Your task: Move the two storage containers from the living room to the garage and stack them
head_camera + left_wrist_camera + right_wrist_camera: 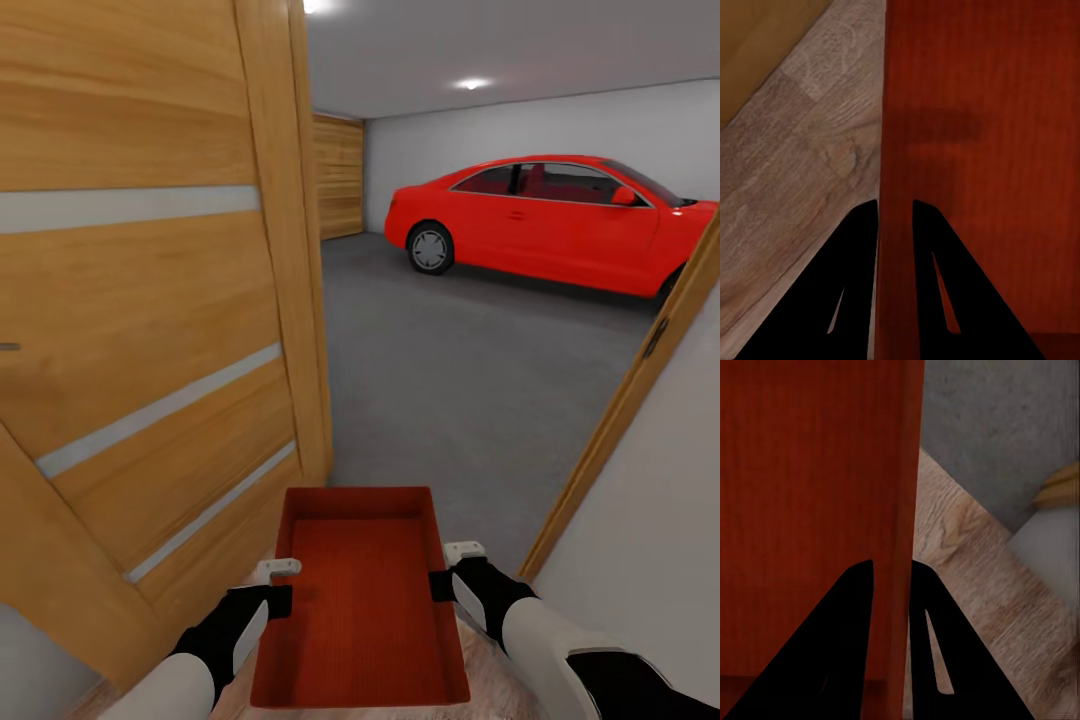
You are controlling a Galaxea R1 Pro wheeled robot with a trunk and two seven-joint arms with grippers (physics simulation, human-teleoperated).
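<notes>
One empty red bin, L+R jaws clamping side walls.

door: wooden door left | floor: grey concrete floor | walls: white | red car

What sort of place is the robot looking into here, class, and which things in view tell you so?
Most likely a garage, seen through a doorway: a red car parked on a grey concrete floor, with a wide wooden door at the back.
</notes>
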